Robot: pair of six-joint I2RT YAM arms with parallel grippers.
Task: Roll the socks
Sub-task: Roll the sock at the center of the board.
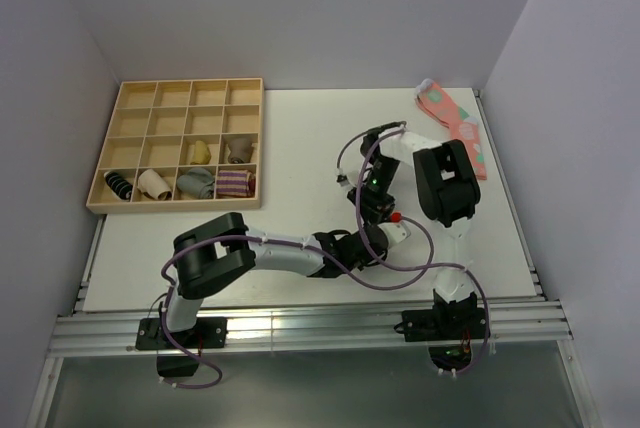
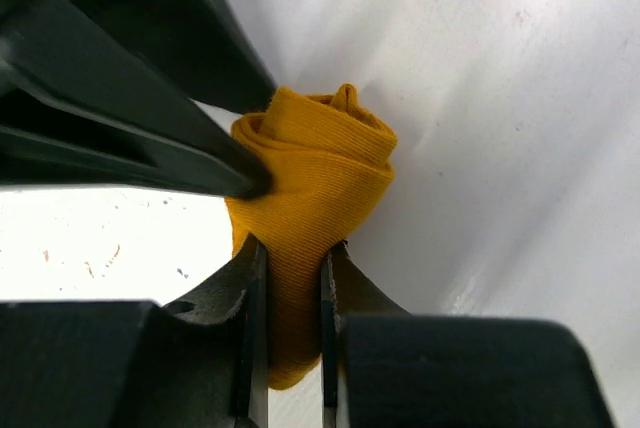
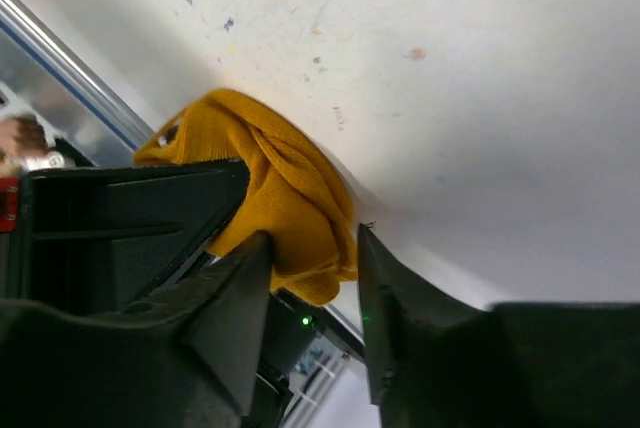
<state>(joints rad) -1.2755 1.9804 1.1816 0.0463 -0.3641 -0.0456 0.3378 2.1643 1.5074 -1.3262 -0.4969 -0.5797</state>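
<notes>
Mustard-orange sock, rolled into a tight bundle, being pinched at its lower end by the left fingers. Clamping narrowly, pressing into the knit from both sides at 6 o'clock in the left wrist view. Showing the curled end of the roll at 12 o'clock of the bundle.

Standing parted around the other end of the sock with the right fingers: touching the fabric with one, sitting just beside it with the other, not visibly squeezing. Reaching in from 10 o'clock in the left wrist view, the tip of one right finger touching the sock at its 9 o'clock side.

Hovering close over the white surface; not being able to tell whether the sock is resting on it. Meeting, in the top view, a little toward 4 o'clock from the middle of the surface, the sock itself hiding under the two wrists there.

Sitting well apart at 10 o'clock, a wooden tray holding sock bundles along its near row. Lying flat at 1 o'clock, near the far edge, a pink sock.
</notes>
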